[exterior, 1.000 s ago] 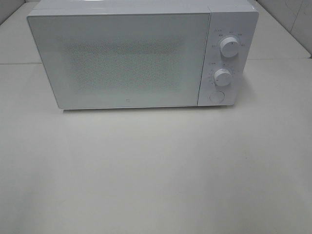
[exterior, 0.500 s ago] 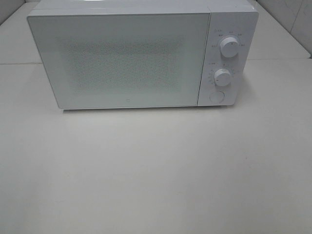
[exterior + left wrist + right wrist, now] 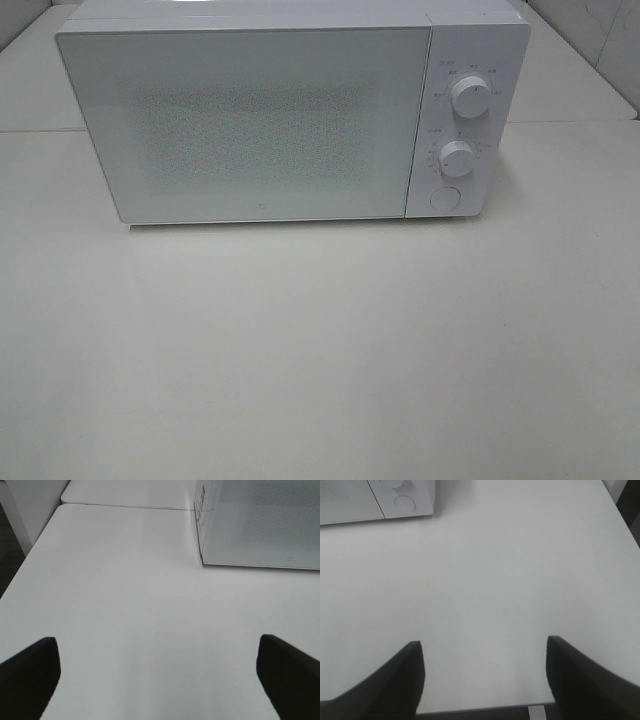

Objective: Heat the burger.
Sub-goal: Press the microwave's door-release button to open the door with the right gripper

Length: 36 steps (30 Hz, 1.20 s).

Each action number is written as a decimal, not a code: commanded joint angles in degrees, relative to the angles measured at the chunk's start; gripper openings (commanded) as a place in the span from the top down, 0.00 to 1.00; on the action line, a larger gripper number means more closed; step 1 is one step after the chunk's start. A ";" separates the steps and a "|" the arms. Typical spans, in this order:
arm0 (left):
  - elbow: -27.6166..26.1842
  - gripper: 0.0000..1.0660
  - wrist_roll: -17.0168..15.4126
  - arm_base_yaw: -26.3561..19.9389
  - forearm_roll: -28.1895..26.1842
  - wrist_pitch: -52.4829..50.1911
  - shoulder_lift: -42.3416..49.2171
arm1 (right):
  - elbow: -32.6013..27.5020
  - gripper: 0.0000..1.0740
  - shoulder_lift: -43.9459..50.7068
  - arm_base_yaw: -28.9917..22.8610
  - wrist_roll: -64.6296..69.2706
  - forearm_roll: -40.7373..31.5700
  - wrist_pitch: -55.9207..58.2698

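Though illegible, small print (image 3: 453, 71) beside microwave (image 3: 250, 120) dials (image 3: 470, 97)

Looks like a plain test lab, not a home kitchen. A boxy white microwave oven (image 3: 290, 110) with two round dials stands alone on a smooth white tabletop (image 3: 320, 350) made of tables pushed edge to edge. Pale grey wall panels (image 3: 610, 40) stand behind.

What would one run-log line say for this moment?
microwave: door shut | burger: not in view | left gripper: open, empty | right gripper: open, empty
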State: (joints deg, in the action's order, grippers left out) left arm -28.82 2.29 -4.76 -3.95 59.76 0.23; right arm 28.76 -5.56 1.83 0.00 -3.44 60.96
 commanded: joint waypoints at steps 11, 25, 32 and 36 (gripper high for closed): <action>0.17 0.06 -0.46 0.29 -0.11 -0.40 0.63 | -0.11 0.36 7.05 -0.57 -0.63 0.63 -0.40; 0.17 0.06 -0.46 0.29 -0.11 -0.40 0.23 | -0.11 0.36 7.05 -0.52 0.00 1.49 -0.46; 0.17 0.06 -0.46 0.29 -0.11 -0.40 0.23 | -0.11 0.07 7.05 -0.52 0.00 1.89 -0.46; 0.17 0.06 -0.46 0.29 -0.11 -0.40 0.23 | -0.11 0.07 7.05 -0.52 0.00 1.89 -0.46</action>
State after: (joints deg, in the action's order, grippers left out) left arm -28.82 2.29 -4.76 -3.95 59.76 0.23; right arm 28.76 0.23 1.38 0.00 -2.06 60.91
